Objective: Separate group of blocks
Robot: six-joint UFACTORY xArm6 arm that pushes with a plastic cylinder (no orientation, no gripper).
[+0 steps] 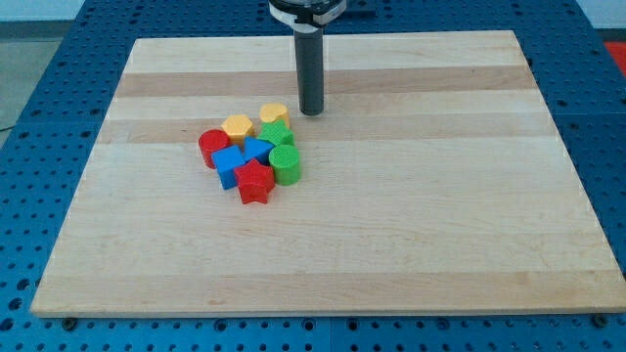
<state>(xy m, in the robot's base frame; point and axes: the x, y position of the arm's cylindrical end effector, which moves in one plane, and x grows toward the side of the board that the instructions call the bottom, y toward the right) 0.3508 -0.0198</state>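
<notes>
— Where's the cluster?

— Left of the wooden board's (440,244) middle, all touching. My tip (311,112) stands just off the yellow block (274,113) at the cluster's top right; no fingers, it only pushes.

— Handling?

— I'd judge them light, rigid, quick to slide; push low on an outer face.

— Count?

— Eight, I think: two yellow, two red including a red star (255,182), two blue, and a green star (277,134) plus a green cylinder (286,164).
</notes>
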